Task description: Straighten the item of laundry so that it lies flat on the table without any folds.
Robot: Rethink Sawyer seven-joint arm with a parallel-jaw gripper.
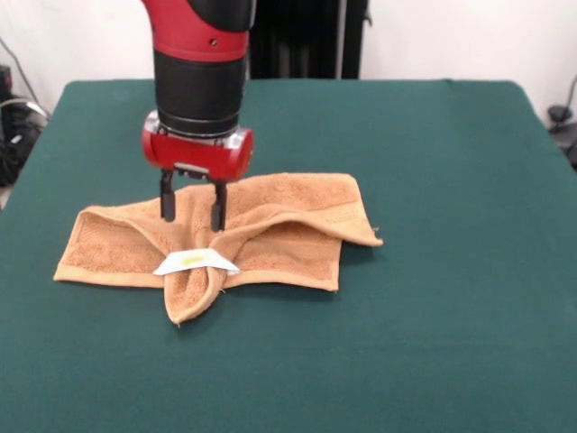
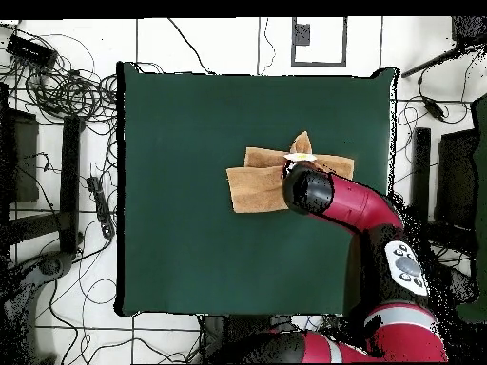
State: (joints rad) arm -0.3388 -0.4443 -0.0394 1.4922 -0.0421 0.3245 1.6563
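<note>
The gripper hung right over the towel near mid-table, fingers spread and empty, tips straddling the bunched ridge. That folded tongue with the tag ran from beneath them toward the front edge.

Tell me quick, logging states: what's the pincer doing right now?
Pincer: open, fingers straddling a raised fold of the towel, holding nothing.
</note>
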